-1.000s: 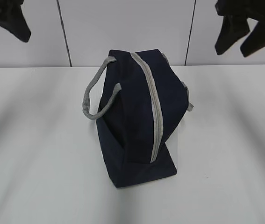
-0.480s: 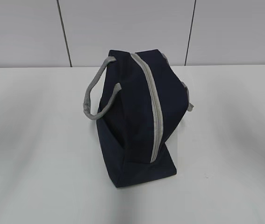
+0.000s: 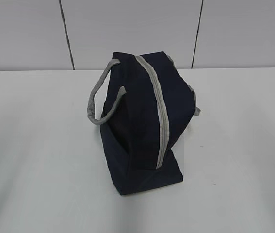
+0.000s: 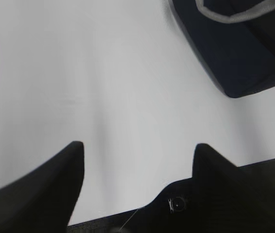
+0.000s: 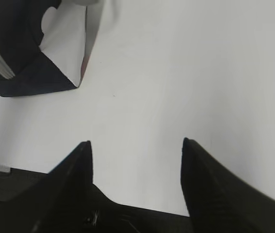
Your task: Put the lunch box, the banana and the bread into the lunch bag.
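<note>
One lunch bag is seen in the middle of the white tabletop, zipped shut along its grey band. It is navy blue with grey handles. Nothing else from the task is seen outside it, so the packing is judged done. Both tools, left tool and right tool, are held apart and empty above bare tabletop, clear of the bag.

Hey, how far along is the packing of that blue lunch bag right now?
Looks finished or nearly so: the lunch bag stands on the white table with its grey zipper band running closed along the top, and no lunch box, banana or bread lies outside it. Whether they are inside cannot be seen. Nothing is in hand: the left claw and right claw are open over bare table.
</note>
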Controlling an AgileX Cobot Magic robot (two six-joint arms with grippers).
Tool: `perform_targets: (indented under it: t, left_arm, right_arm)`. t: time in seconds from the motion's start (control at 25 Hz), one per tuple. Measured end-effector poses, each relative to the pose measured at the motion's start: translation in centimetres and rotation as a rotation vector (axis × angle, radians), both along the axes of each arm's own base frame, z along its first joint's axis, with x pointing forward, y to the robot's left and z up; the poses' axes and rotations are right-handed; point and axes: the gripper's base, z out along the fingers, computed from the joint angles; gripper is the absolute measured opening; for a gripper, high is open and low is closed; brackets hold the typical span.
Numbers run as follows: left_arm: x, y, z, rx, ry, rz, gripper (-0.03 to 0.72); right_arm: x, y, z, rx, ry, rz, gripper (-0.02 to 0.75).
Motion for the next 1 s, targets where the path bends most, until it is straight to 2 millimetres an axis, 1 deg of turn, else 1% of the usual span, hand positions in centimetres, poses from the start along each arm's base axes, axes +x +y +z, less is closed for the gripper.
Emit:
perform_targets:
  t: [0.08, 0.24, 0.4, 0.52, 0.72, 1.0]
  left_arm:
    - [-1.1, 0.2, -0.9, -0.006, -0.011, -0.001, 0.478]
    - [-3.1, 0.6, -2.1, -0.024, -0.046, -0.004, 0.477]
    - [-4.4, 0.9, -2.9, -0.034, -0.078, -0.006, 0.477]
    - [-4.7, 1.0, -3.7, -0.032, -0.073, -0.005, 0.477]
    - [-4.5, 1.0, -5.5, -0.02, -0.03, -0.004, 0.477]
    - [-4.5, 1.0, -5.6, 0.01, -0.039, -0.035, 0.477]
  right_arm:
    - [-2.2, -0.3, -0.7, 0.0, -0.056, -0.001, 0.443]
    - [-5.5, -1.0, -2.7, -0.023, -0.101, -0.011, 0.443]
    - [-7.0, -1.4, -4.7, -0.044, -0.12, -0.022, 0.443]
    - [-7.5, -1.5, -5.1, -0.05, -0.142, -0.028, 0.443]
    - [-7.4, -1.6, -5.1, -0.059, -0.155, -0.034, 0.443]
    - [-6.8, -1.7, -5.6, -0.068, -0.179, -0.04, 0.443]
